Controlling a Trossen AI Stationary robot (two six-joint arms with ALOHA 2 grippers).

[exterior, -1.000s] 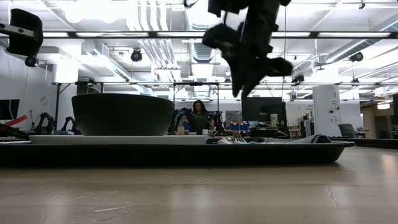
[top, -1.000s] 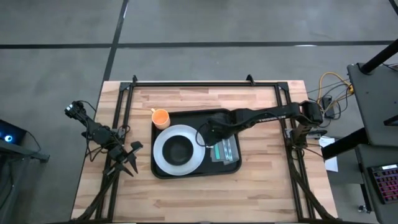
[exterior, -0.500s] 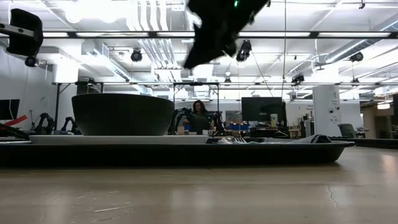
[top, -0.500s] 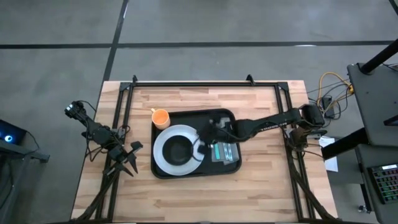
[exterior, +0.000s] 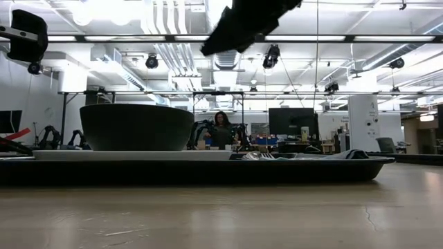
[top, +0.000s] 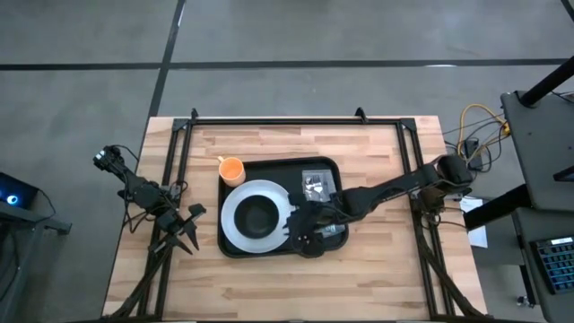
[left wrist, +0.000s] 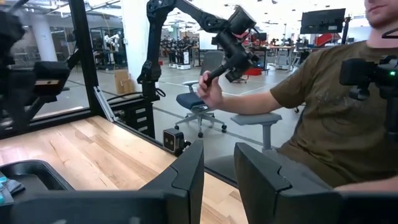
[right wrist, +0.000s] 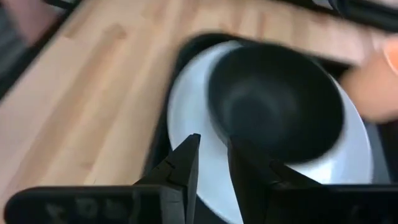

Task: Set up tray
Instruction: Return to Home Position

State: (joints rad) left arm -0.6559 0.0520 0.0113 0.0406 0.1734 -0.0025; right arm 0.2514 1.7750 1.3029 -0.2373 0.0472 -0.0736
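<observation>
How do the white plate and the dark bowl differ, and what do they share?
Colour: the white plate is pale, the dark bowl near black. Width: the plate is wider than the bowl. Depth: in the low view the plate is thin and flat, the bowl tall-walled. Support: the plate lies on the tray; the bowl stands on the plate. Both are round and sit on the tray's left half.
</observation>
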